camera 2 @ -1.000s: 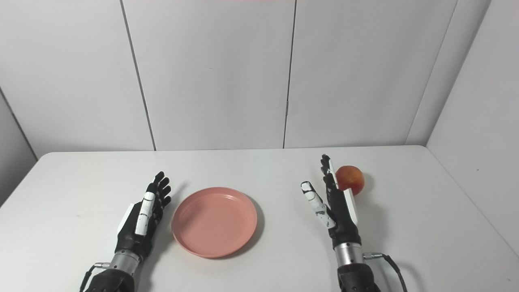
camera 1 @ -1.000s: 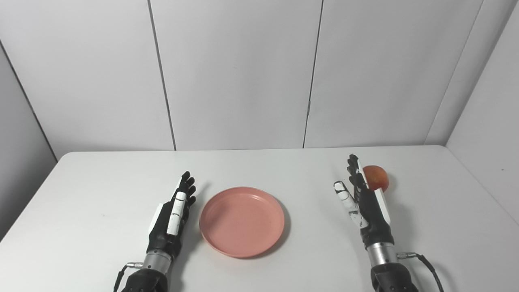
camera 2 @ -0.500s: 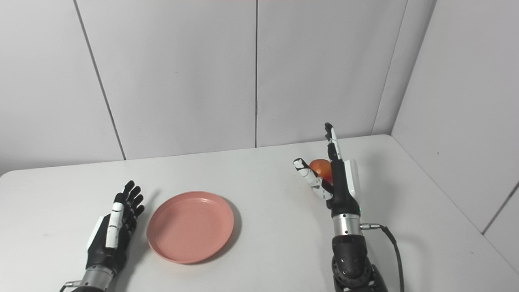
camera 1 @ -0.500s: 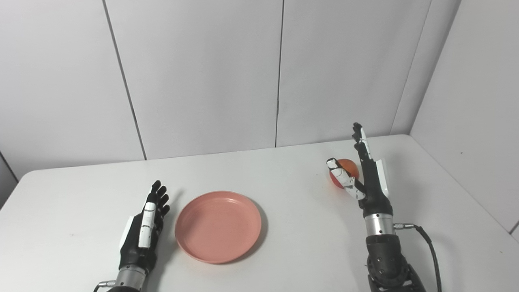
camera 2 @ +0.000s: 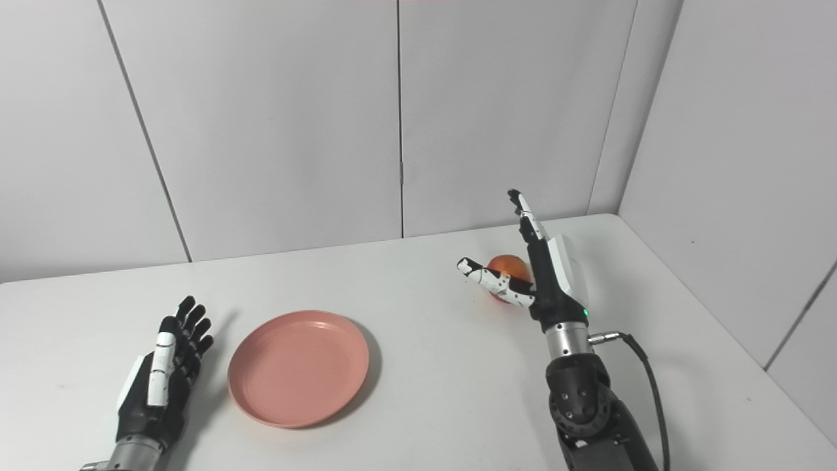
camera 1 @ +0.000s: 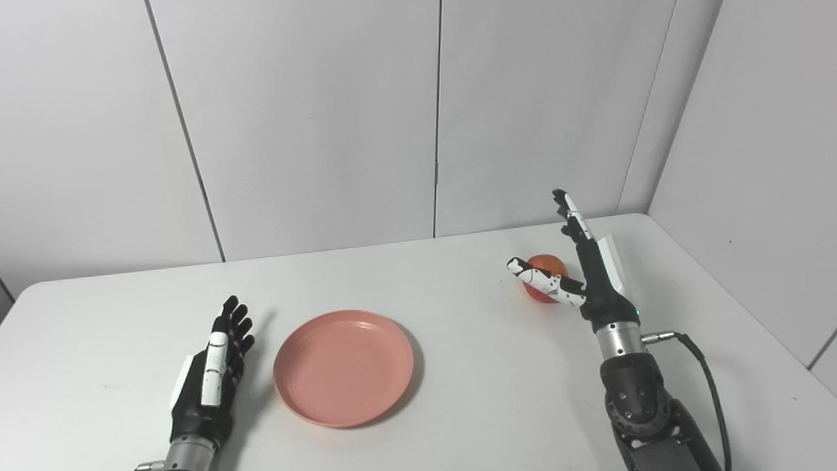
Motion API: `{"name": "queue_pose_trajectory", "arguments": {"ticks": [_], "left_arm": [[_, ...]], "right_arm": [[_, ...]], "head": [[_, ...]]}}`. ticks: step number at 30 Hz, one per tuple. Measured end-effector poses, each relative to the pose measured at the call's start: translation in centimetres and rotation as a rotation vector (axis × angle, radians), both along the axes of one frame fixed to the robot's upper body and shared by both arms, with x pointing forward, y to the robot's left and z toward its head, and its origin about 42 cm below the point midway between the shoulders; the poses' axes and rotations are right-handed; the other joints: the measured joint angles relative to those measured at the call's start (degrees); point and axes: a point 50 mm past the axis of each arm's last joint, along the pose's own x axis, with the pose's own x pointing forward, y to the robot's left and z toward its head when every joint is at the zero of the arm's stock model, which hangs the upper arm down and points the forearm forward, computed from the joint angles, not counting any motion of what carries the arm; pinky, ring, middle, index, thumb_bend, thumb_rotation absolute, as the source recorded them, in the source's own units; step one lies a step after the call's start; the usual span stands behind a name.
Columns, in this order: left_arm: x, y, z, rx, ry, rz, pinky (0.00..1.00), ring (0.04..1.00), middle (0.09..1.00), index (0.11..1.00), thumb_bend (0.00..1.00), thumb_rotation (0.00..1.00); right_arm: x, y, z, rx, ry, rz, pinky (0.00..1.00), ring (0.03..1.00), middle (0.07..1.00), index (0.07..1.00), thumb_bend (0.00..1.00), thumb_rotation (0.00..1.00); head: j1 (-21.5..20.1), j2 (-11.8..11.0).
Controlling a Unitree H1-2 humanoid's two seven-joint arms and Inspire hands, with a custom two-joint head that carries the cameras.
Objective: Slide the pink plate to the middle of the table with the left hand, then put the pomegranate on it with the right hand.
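Note:
The pink plate [camera 1: 344, 366] lies on the white table [camera 1: 458, 366], left of centre and empty. My left hand [camera 1: 210, 376] rests open just left of the plate, a small gap away, fingers pointing to the far wall. The red-orange pomegranate [camera 1: 545, 277] sits on the table at the right rear. My right hand [camera 1: 582, 275] is raised above the table with fingers straight up and thumb spread to the left. It is open and stands in front of the fruit, hiding part of it; whether it touches the fruit I cannot tell.
White wall panels [camera 1: 327, 118] close off the back, and another wall [camera 1: 758, 163] runs along the right side of the table. A black cable [camera 1: 709, 386] trails from my right wrist.
The camera has swung right, shifting the whole picture. My right hand has risen and reached forward beside the pomegranate, with its thumb spreading wider. The left hand and the plate stay put.

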Motion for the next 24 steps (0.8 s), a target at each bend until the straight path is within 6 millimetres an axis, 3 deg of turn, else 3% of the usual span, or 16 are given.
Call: {"name": "queue_pose_trajectory", "arguments": {"ticks": [13,24], "left_arm": [[0.0,0.1,0.1,-0.003,-0.004,-0.006,1.0,1.0,1.0,1.0,0.64,1.0],[-0.2,0.2,0.1,-0.003,-0.007,-0.006,1.0,1.0,1.0,1.0,0.63,1.0]], "right_arm": [[1.4,-0.6,-0.9,-0.132,0.09,-0.061,0.83,0.907,0.931,0.94,0.88,0.55],[3.2,-1.5,-1.4,-0.285,0.119,-0.087,0.89,0.92,0.941,0.956,0.89,0.56]], "head": [[0.26,0.88],[0.35,1.41]]}}
